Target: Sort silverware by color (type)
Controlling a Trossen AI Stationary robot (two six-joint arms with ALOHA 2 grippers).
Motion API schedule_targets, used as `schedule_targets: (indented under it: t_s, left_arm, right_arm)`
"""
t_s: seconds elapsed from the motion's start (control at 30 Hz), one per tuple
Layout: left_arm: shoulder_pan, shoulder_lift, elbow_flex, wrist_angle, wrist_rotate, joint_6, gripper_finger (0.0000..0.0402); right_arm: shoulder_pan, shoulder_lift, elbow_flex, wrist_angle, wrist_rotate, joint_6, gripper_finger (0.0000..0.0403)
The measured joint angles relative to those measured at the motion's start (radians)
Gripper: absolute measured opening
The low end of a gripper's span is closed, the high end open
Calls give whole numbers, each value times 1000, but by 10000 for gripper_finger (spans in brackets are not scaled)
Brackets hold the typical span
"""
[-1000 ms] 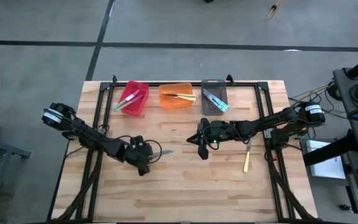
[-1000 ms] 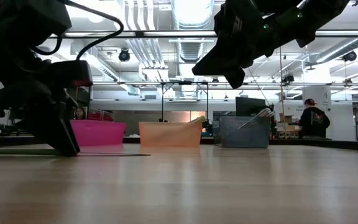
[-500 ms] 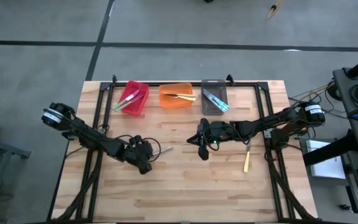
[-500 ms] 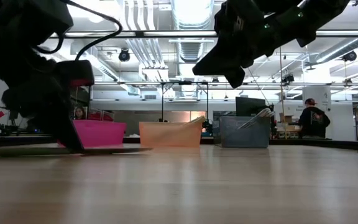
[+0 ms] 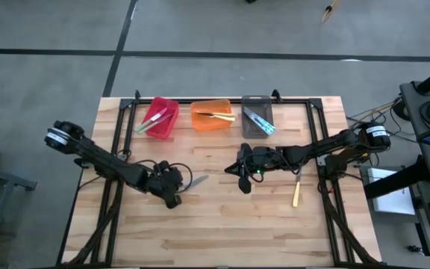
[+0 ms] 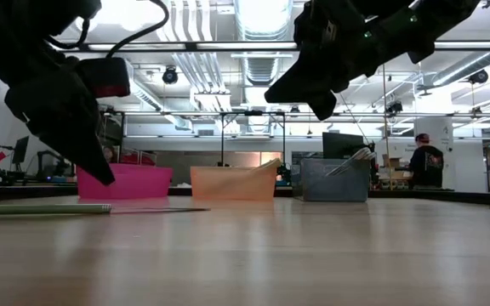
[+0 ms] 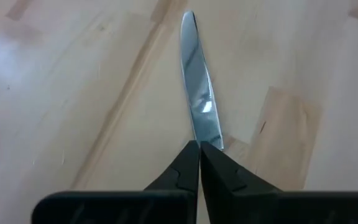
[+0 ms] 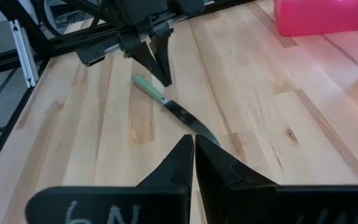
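A green-handled knife (image 8: 146,87) lies flat on the table left of centre, its blade (image 7: 197,93) pointing toward the table's right. My left gripper (image 6: 105,177) hangs shut just above the handle, clear of it, with nothing between its fingers. Seen from above, this gripper (image 5: 178,187) hides the handle, and only the blade (image 5: 198,180) shows. My right gripper (image 5: 243,183) hovers shut over the table's middle, well above the wood (image 6: 321,110), and holds nothing.
Along the far edge stand a red bin (image 5: 159,117), an orange bin (image 5: 213,116) and a grey bin (image 5: 257,116), each with utensils in it. A yellow-handled utensil (image 5: 295,196) lies at the right. A person (image 6: 428,163) stands in the room behind.
My left gripper has shut low at the knife's handle and then risen without it. The knife tipped slightly while the fingers closed and now lies flat on the table where it was.
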Motion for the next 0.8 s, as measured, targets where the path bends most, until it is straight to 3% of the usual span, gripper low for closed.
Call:
schedule_targets:
  t_s: [0.2, 0.53, 0.8]
  left_arm:
    - [-30, -42, 0, -3, 50, 9, 1]
    - [-278, -13, 0, 144, 53, -5, 0]
    - [-326, -3, 0, 163, -48, -101, 3]
  right_arm:
    - [13, 0, 0, -30, -1, 3, 9]
    - [59, 0, 0, -25, -1, -62, 9]
    - [70, 0, -1, 11, 0, -88, 9]
